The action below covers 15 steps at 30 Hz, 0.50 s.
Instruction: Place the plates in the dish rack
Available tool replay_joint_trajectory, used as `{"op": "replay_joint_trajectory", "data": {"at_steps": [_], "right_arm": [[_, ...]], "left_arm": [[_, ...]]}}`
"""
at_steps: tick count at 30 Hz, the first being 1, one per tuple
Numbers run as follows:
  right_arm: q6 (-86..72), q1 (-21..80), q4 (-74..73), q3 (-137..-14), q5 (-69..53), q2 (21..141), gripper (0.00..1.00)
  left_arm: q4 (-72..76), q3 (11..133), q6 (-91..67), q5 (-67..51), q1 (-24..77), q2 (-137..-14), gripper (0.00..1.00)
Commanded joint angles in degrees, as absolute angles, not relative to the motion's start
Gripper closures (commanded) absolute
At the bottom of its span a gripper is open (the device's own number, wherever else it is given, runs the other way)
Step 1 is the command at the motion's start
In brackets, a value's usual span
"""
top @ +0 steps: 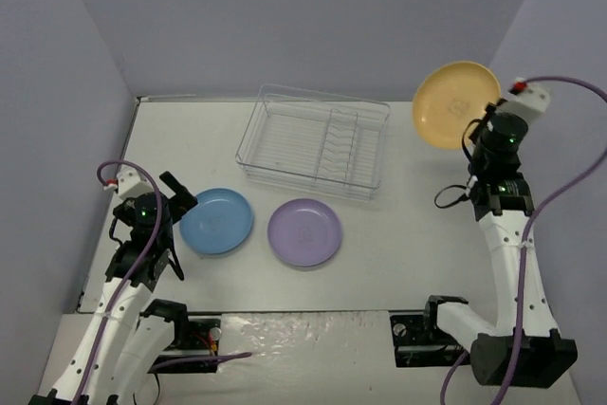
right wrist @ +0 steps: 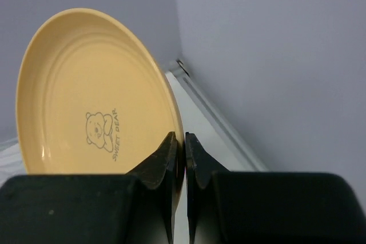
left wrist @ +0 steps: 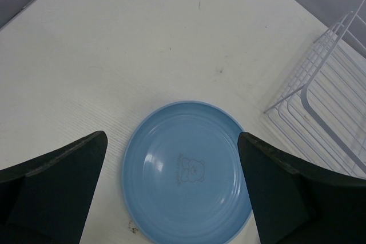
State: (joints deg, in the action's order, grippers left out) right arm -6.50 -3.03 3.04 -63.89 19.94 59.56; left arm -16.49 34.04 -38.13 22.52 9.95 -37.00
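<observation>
The right gripper (right wrist: 184,141) pinches the rim of the yellow plate (right wrist: 97,95) tight between its fingers. It holds the plate up on its edge, high over the far right of the table (top: 408,206) — standing up like that, it can likely slide between the thin wires of the dish rack (top: 313,139), well to its left. The left gripper (left wrist: 171,141) hangs above the blue plate (left wrist: 186,170), fingers spread wide and holding nothing — probably ready to grab it. The purple plate (top: 304,232) lies flat beside the blue one, in front of the rack.
</observation>
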Motion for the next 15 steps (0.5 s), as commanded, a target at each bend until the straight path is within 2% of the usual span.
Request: {"op": "replay_joint_trajectory", "data": {"at_steps": [1, 5, 8, 15], "right_arm": [[34.5, 16.3, 25.9, -68.9, 17.9, 66.5, 1.0], [56.3, 25.7, 32.1, -74.0, 16.8, 74.5, 1.0], [69.6, 27.5, 31.7, -79.2, 10.9, 80.4, 1.0], [83.6, 29.7, 32.3, -88.1, 4.5, 93.0, 1.0]], "left_arm": [[-14.1, 36.2, -38.4, 22.9, 9.7, -38.6, 0.03], [-14.6, 36.7, -38.4, 23.8, 9.7, -39.9, 0.03], [-14.8, 37.1, -38.3, 24.5, 9.7, -40.8, 0.03], [-15.4, 37.6, -38.1, 25.5, 9.7, -41.4, 0.03]]}}
